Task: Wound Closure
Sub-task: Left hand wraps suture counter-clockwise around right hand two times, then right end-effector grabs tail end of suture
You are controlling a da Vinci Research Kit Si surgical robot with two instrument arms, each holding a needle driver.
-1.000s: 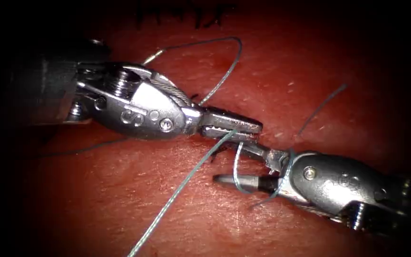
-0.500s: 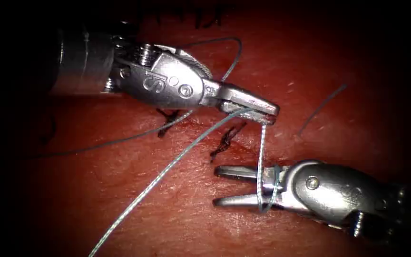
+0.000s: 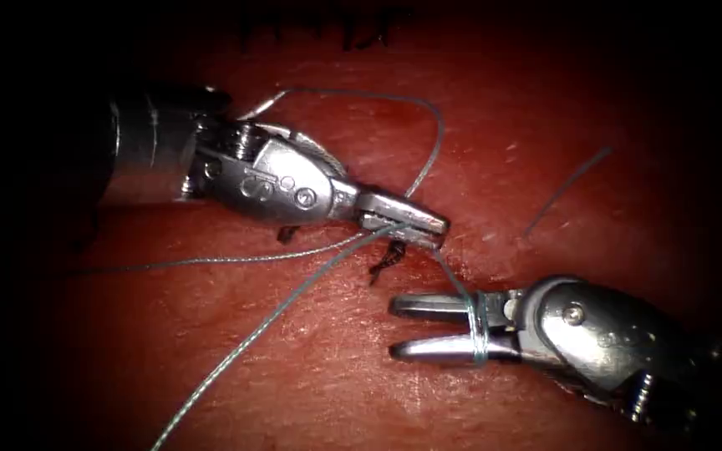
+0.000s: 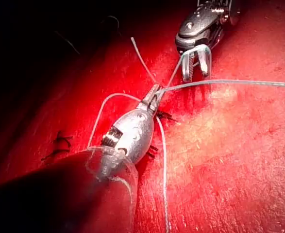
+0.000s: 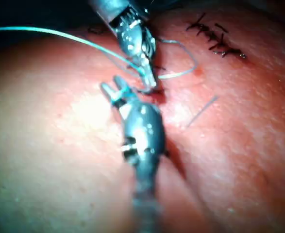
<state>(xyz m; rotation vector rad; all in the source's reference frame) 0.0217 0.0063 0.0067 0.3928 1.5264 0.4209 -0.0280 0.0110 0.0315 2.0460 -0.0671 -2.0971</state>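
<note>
My left tool is shut on the thread close to its tip, just above a dark stitch in the tissue. From that grip a short strand drops to my right tool, whose jaws stand open with the thread wound around both of them and nothing held between them. The left wrist view shows the same loop over the right tool and the left tool pinching the thread. A bright sliver behind the left wrist may be the needle; I cannot tell.
A long strand runs to the lower left edge and another lies leftward across the tissue. A loose cut end of thread lies to the right. Dark finished stitches sit at the far edge; a second stitch is under the left tool.
The left tool rose with the thread, then came down and left toward the stitch. The right tool's jaws stay open, the loop now snug around both.
</note>
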